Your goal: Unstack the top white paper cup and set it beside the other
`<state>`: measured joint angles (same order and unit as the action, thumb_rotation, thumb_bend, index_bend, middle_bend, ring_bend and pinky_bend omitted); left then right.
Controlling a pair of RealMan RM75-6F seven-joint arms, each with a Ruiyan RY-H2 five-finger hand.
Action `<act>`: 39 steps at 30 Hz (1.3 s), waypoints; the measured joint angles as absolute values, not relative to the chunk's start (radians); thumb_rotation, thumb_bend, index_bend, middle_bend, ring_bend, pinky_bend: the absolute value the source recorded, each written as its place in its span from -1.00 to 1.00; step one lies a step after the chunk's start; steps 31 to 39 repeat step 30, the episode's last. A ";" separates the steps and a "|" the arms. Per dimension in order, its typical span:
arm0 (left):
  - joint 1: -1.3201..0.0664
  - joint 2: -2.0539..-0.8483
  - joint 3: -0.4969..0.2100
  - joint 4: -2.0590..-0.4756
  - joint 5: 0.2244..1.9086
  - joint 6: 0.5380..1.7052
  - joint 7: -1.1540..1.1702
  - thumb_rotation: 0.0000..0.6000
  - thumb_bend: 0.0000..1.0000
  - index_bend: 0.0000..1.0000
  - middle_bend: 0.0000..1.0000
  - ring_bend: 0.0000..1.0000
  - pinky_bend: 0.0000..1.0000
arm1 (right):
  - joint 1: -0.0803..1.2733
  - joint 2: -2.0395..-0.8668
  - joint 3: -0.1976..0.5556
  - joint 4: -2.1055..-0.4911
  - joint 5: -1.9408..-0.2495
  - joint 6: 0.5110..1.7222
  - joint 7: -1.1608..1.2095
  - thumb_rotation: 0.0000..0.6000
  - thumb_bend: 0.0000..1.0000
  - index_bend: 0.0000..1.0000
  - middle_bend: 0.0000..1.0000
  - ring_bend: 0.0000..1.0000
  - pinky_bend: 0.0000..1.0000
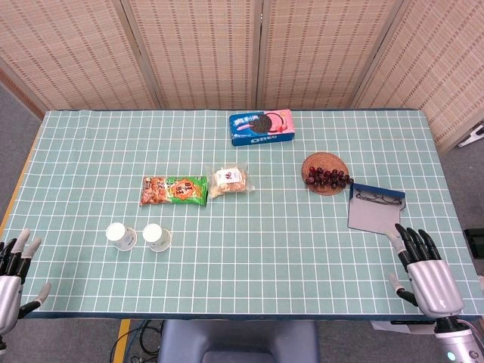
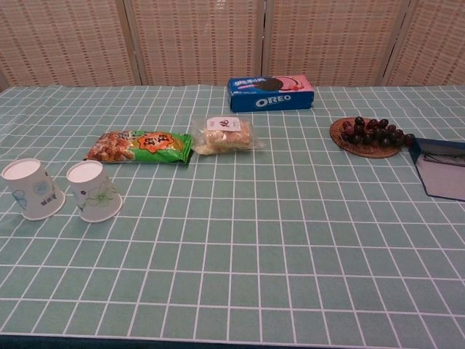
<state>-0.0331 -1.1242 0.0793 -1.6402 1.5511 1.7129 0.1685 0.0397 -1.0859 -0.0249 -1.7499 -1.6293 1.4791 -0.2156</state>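
Two cups side by side, my hands off!
Left paper cup (image 1: 120, 235) sits upside down just beside right paper cup (image 1: 157, 237); my left hand (image 1: 9, 281), seemingly fingers spread, and right hand (image 1: 427, 277) hold nothing.

Head cam sat high up and looked steeply down, so the whole green checked table (image 1: 302, 249) fit in, with the woven screens (image 1: 227, 53) behind. Chest cam was way lower, somewhat above the tabletop, tilted down across it toward those same screens and much closer to the surface. Both caught the Oreo box (image 2: 270, 92), snack bags and two paper cups (image 2: 93, 190).
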 measured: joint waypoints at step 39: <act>-0.009 -1.154 0.031 -1.557 1.560 1.633 0.151 1.00 -0.41 -0.92 -1.00 -1.00 -1.00 | 0.046 -1.092 -0.023 -1.755 -1.629 1.469 -0.230 1.00 -0.32 -0.89 -1.00 -1.00 -1.00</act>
